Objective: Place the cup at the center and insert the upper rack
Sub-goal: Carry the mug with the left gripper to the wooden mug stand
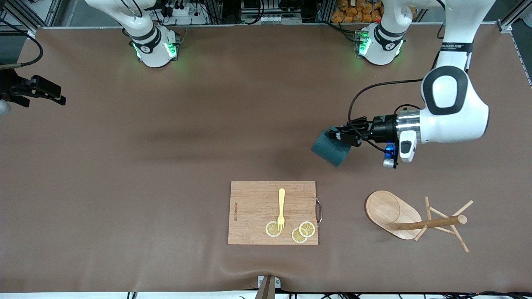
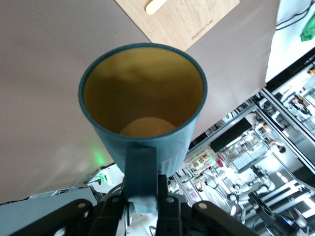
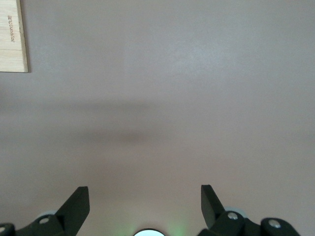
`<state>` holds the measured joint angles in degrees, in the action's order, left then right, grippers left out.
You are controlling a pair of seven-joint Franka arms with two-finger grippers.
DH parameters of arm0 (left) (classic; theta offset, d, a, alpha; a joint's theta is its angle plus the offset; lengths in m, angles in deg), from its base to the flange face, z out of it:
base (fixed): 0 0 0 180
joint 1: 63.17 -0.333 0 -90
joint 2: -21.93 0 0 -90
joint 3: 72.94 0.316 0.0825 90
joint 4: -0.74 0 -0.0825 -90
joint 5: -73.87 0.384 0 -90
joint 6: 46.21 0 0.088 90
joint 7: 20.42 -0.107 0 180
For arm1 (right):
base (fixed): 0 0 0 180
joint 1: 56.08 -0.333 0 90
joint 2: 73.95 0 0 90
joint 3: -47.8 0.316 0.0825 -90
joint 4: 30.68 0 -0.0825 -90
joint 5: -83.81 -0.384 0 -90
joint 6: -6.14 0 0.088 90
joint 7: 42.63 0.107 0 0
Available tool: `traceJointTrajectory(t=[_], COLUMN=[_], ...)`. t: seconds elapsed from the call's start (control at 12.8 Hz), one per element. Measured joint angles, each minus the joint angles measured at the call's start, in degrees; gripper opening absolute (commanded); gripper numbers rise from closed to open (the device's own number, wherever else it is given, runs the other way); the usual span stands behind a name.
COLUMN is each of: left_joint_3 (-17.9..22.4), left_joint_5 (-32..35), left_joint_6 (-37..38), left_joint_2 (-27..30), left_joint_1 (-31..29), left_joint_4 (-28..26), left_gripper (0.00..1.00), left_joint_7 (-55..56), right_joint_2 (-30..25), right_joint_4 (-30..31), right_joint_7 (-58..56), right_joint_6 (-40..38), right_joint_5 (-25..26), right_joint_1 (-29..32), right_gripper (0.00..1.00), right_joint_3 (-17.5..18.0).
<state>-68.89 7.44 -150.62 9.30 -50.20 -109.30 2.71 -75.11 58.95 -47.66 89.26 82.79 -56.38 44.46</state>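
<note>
The dark teal cup hangs tilted in the air over the table, between the left arm's base and the cutting board. My left gripper is shut on its handle. In the left wrist view the cup shows its mustard-yellow inside, and the left gripper clamps the handle from both sides. The upper rack, a light wooden mug tree, stands upright near the front camera at the left arm's end. My right gripper hangs open over bare table with nothing between its fingers; the front view shows it at the edge.
A wooden cutting board lies near the front camera at mid-table, with a yellow fork and lemon slices on it. A metal handle sticks out of its side toward the rack. My right gripper juts in at the right arm's end.
</note>
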Motion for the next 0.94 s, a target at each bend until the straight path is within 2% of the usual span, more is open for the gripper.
traceJointTrajectory(t=[0.39,0.94], left_joint_3=[0.02,0.01], left_joint_5=[-1.95,-5.86], left_joint_6=[6.02,9.46], left_joint_2=[-1.03,-4.32], left_joint_1=[-6.13,-11.21], left_joint_4=[0.60,3.69], left_gripper=[0.00,0.00], left_joint_7=[-4.65,-6.25], right_joint_2=[-0.04,-0.34], right_joint_4=[-0.20,-1.86], right_joint_7=[0.00,0.01], right_joint_6=[-2.28,-2.93], right_joint_5=[0.00,0.06], right_joint_1=[-0.13,0.92], right_gripper=[1.00,1.00], right_joint_3=[-0.42,-1.09])
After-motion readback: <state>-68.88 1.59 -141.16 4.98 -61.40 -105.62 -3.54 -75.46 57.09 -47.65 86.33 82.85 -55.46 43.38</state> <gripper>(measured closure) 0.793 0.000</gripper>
